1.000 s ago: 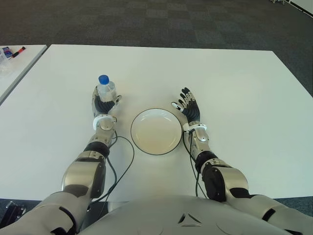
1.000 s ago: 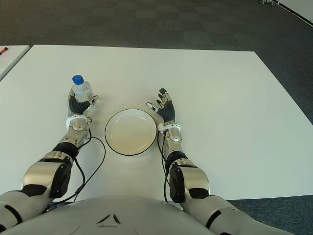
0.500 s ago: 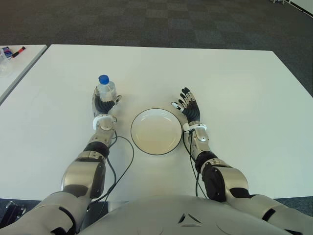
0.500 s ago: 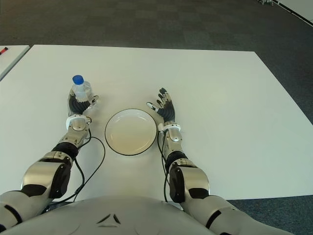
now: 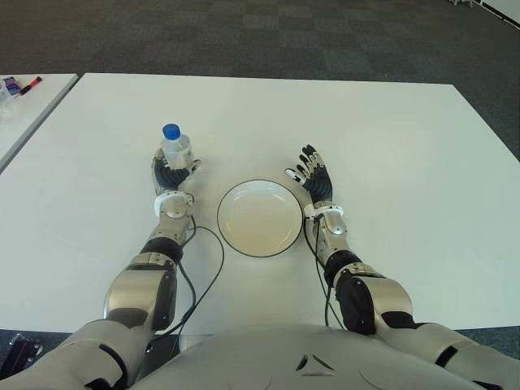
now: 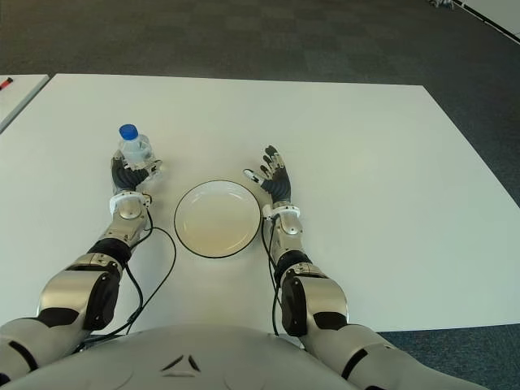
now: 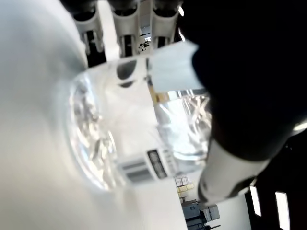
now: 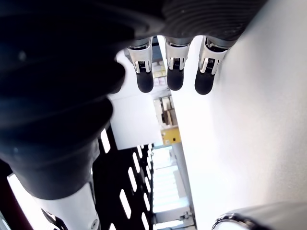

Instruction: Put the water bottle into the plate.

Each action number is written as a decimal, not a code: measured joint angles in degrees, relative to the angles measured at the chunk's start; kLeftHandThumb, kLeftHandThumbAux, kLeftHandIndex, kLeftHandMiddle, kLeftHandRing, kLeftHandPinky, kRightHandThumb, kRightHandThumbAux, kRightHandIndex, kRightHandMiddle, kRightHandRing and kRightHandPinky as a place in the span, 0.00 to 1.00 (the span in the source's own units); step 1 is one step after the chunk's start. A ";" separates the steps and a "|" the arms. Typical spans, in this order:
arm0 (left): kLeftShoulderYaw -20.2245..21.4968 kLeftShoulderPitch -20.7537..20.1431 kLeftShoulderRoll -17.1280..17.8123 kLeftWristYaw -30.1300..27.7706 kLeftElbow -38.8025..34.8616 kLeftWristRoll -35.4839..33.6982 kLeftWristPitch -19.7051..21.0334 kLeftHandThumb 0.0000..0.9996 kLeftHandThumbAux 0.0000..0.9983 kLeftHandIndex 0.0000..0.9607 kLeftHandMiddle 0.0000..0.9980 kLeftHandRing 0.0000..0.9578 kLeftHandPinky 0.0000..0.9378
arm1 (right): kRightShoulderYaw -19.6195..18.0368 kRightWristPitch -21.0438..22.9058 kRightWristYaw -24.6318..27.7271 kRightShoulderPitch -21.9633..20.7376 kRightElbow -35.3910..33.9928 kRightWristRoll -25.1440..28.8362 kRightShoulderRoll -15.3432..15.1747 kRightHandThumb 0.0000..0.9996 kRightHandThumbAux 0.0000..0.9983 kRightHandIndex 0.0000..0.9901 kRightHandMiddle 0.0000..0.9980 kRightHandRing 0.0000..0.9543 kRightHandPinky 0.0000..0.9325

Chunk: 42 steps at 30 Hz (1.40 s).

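The water bottle [image 5: 175,150], clear with a blue cap, stands upright on the white table [image 5: 390,138], left of the plate. My left hand [image 5: 173,171] is wrapped around its lower body. In the left wrist view the fingers [image 7: 124,28] and the thumb close on the bottle [image 7: 144,139] from both sides. The round white plate [image 5: 260,218] with a dark rim lies between my hands and holds nothing. My right hand [image 5: 315,177] shows just right of the plate, its fingers [image 8: 175,72] stretched out with nothing in them.
A second white table [image 5: 32,110] stands off to the left with markers [image 5: 24,85] on it. Black cables [image 5: 207,268] loop over the table near my left forearm. Dark carpet lies past the table's far edge.
My left hand and the bottle have shifted very slightly to the left, and the thumb has drawn in against the bottle. The right hand and the plate have not moved.
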 measured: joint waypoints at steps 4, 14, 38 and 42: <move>0.01 -0.01 -0.28 0.00 0.58 -0.10 -1.33 0.04 0.91 0.31 0.40 0.45 0.49 | 0.02 0.00 -0.11 0.00 0.00 -0.07 0.01 0.06 0.86 0.06 0.06 0.06 0.12; 0.15 -0.06 -0.50 0.03 1.42 -0.44 -3.16 0.66 0.73 0.44 0.53 0.57 0.51 | 0.07 0.00 -0.49 -0.06 0.00 -0.15 0.05 0.07 0.86 0.06 0.06 0.06 0.12; -0.27 0.29 -0.93 3.37 -0.43 0.10 -0.06 0.85 0.66 0.43 0.52 0.73 0.76 | 0.05 0.05 -0.47 -0.18 0.05 -0.15 0.03 0.05 0.86 0.06 0.06 0.05 0.11; -0.29 0.18 -0.71 3.76 -0.12 0.11 -0.01 0.85 0.66 0.43 0.52 0.76 0.79 | 0.03 0.08 -0.43 -0.18 0.04 -0.11 0.04 0.05 0.87 0.06 0.06 0.06 0.12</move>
